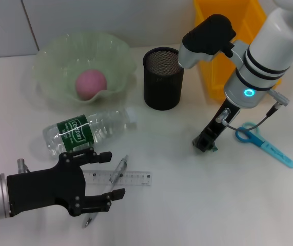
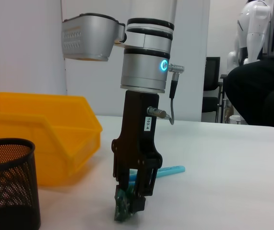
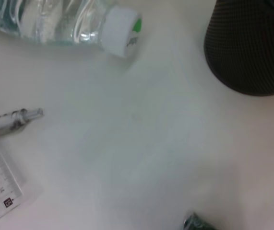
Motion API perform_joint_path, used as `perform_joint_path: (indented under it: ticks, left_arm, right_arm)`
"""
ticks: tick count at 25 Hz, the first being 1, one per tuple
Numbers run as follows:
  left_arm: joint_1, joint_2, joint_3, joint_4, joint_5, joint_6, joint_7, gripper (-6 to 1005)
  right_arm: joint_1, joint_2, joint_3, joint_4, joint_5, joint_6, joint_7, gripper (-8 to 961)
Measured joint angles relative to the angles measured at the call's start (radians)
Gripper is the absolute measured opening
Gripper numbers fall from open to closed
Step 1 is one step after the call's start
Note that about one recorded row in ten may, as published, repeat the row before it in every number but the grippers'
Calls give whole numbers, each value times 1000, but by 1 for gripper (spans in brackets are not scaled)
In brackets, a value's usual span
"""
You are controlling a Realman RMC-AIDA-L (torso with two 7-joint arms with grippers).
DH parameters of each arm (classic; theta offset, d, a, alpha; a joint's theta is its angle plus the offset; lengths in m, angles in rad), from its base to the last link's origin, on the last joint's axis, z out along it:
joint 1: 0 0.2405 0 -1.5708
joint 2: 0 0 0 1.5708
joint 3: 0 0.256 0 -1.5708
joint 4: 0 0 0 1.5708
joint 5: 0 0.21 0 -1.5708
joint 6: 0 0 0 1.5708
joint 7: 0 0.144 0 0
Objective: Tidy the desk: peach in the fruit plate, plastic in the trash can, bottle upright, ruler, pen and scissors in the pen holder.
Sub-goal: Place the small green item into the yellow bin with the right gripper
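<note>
Currently the right claw (image 1: pixel 207 145) stands tip-down on the counter (image 1: pixel 177 205), still closing on the green plastic (image 2: pixel 125 209), so the coming move turns on the yellow trash can (image 1: pixel 228 46) lying just behind it, beside the pen holder (image 1: pixel 162 78). Nearer the robot, the left claw (image 1: pixel 108 177) hovers released astride the pen (image 1: pixel 108 187), whose long axis crosses the ruler (image 1: pixel 131 178).

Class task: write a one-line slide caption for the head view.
Right gripper is closing on a green plastic scrap on the white desk; left gripper hovers open over the pen.
</note>
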Motion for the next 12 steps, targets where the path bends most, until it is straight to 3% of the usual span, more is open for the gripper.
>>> perform_joint_path:
  ticks: [12]
  left_arm:
    - [-2, 0, 6, 0, 0, 0, 0, 816]
  right_arm:
    - [-21, -3, 8, -87, -1, -26, 9, 379]
